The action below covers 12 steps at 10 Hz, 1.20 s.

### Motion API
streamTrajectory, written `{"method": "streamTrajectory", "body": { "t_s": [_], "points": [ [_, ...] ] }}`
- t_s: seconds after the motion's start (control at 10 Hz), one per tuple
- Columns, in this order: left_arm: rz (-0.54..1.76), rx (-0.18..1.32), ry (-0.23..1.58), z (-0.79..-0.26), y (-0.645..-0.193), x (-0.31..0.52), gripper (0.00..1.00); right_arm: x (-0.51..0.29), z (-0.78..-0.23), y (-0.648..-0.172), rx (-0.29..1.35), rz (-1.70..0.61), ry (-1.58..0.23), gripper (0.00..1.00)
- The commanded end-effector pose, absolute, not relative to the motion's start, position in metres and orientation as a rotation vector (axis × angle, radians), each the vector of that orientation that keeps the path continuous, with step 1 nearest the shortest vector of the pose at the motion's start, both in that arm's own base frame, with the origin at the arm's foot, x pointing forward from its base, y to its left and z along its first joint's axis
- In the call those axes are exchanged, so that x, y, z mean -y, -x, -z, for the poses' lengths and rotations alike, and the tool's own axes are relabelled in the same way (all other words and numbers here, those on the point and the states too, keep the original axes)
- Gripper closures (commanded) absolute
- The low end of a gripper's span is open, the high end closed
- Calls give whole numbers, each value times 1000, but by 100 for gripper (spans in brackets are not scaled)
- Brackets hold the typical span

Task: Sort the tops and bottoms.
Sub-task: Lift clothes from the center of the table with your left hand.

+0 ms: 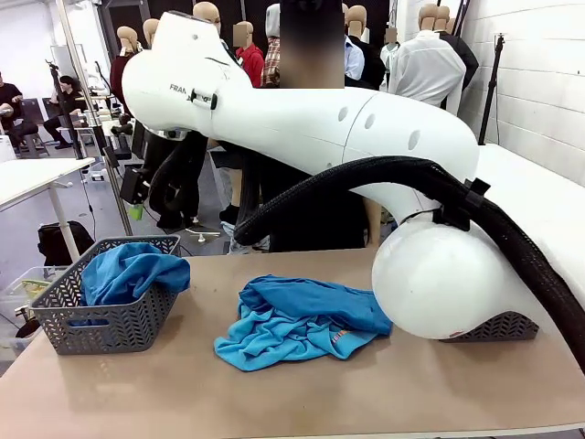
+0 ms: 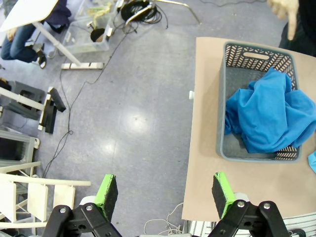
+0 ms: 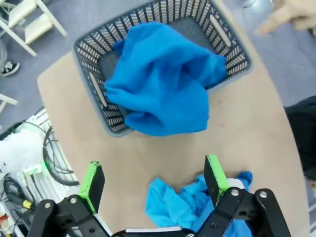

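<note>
Nearest my front camera: right arm (image 1: 302,119), white, its round joint low over the right side of the table (image 1: 274,402), with a black cable hose (image 1: 366,178) arching along it.

Item 1, left: grey basket (image 1: 110,325) on the table's left end. I see one medium blue top (image 1: 128,270) in it, bunched, one fold draped over the rim toward the middle.

Item 2, middle: heap of tops (image 1: 302,320) lying on the bare table, just beside the basket but apart from it. I count a medium blue piece on top of a bright turquoise one; the turquoise piece carries a small red-white print (image 1: 340,337) at its right edge.

Item 3, right: second grey basket (image 1: 503,326), mostly hidden behind the arm's joint; I cannot tell its contents.

Item 4: left gripper (image 2: 163,185), fingers spread wide and empty, hanging above the floor (image 2: 123,123) at the table's edge, with the filled basket farther off.

Item 5: right gripper (image 3: 153,170), fingers likewise wide apart and holding nothing, above the table between the filled basket and the heap.

Item 6: person's hand (image 3: 291,19), past the basket at the far side.
</note>
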State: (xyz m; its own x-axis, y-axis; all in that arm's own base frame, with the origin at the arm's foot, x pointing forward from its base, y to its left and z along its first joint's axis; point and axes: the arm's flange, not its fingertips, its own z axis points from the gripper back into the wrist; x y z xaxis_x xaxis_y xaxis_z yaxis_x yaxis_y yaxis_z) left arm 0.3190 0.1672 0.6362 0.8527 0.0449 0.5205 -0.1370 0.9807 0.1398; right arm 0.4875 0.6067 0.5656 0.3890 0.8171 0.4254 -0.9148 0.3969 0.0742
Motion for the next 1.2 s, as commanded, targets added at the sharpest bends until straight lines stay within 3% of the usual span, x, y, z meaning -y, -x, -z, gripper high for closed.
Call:
{"method": "streamTrajectory", "body": {
  "t_s": [0.0,0.5,1.0,1.1],
  "points": [
    [-100,550,-169,-637,-319,-169,0,-607,-552,-491,315,-1114,-313,0],
    [-100,550,-169,-637,-319,-169,0,-608,-549,-493,323,-1121,-313,0],
    [-100,550,-169,-637,-319,-169,0,-437,-589,-465,422,-743,85,0],
    [-100,550,-169,-637,-319,-169,0,-389,-581,-454,351,-600,180,0]
  ]
}}
